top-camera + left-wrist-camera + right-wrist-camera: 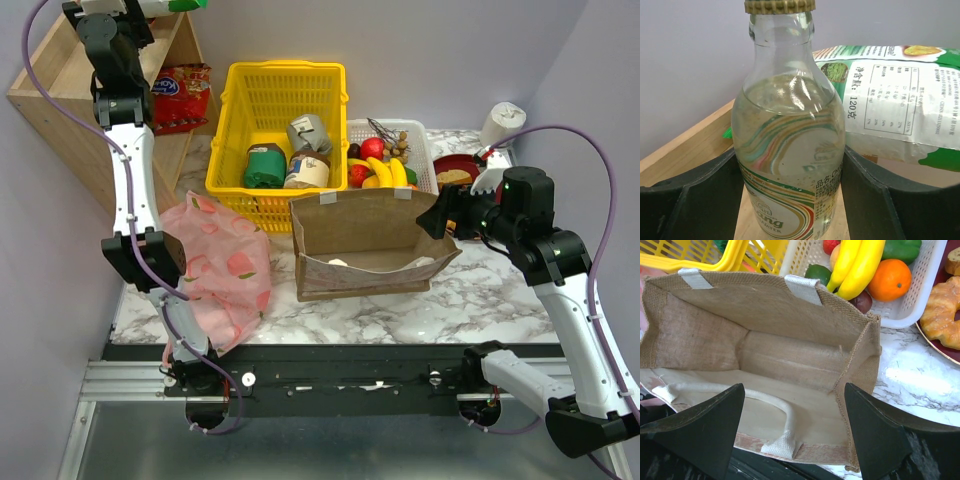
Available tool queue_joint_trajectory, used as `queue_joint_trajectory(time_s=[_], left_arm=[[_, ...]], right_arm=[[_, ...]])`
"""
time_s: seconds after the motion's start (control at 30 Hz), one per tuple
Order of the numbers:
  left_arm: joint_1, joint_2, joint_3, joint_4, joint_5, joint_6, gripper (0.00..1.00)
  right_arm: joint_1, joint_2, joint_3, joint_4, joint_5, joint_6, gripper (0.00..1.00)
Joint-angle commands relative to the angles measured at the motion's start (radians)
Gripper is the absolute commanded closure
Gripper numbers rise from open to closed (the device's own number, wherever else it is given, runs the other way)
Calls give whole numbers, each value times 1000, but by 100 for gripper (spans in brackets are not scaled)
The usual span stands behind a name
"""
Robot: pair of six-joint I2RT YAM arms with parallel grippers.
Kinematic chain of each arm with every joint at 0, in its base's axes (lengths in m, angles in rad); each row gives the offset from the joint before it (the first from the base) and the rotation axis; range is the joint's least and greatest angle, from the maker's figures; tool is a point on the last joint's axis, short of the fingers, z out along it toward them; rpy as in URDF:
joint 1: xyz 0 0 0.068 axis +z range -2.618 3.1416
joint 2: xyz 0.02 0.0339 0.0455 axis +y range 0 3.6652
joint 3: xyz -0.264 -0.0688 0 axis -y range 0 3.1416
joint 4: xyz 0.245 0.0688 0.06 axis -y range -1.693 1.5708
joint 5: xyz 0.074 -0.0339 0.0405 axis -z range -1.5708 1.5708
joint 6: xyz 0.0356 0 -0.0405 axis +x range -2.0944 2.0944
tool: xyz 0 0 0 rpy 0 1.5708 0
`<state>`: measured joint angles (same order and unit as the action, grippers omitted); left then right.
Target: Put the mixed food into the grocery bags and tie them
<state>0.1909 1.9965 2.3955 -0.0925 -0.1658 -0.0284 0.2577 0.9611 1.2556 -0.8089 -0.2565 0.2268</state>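
At the far left corner of the table (500, 290), the wooden shelf (60, 90) is where your left arm is working. The pink bag (225, 260) lies slumped near that arm's base, right by the shelf. The brown bag (350, 225) sits mid-table, with its mouth gaping toward your right gripper (795, 387).

That gripper hangs at the opening with its jaws spread wide and nothing between them. Use it to steady the near wall so the mouth does not fold when food drops in. Just behind the brown bag, the white basket (922, 295) holds the bananas (855, 265) and the orange (891, 279), both untouched.

On the shelf, the green crisp packet (890, 95) lies on its side just behind the upright glass bottle (785, 110). Your left gripper (790, 165) appears pressed against the bottle's two sides, low on the label.

The step in hand is probably to lift this bottle away.
- Raise it straight up before swinging, since smooth glass held low will probably tip.
- Avoid brushing the packet.
- The packet should crush easily, so pinch it lightly by an edge.
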Motion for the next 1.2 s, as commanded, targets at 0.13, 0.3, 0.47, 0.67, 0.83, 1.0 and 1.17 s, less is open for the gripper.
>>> queue_joint_trajectory(time_s=[0.13, 0.3, 0.47, 0.67, 0.83, 1.0, 1.17], left_arm=[[10, -107, 62, 174, 84, -25, 100], [5, -128, 42, 178, 158, -79, 100], [-21, -154, 8, 177, 219, -102, 100], [-41, -194, -61, 185, 288, -136, 100], [-100, -242, -127, 177, 282, -93, 100], [-162, -304, -209, 189, 278, -53, 100], [-235, -383, -357, 212, 273, -48, 100]], right_arm=[[-5, -4, 19, 7, -21, -11, 11], [-6, 2, 16, 16, -21, -12, 11], [-5, 7, 15, 33, -17, -10, 11], [-5, 10, 15, 43, -35, -17, 11], [-5, 10, 13, 50, -55, -26, 11], [-5, 7, 13, 53, -61, -37, 11], [-5, 1, 5, 48, -52, -29, 11]])
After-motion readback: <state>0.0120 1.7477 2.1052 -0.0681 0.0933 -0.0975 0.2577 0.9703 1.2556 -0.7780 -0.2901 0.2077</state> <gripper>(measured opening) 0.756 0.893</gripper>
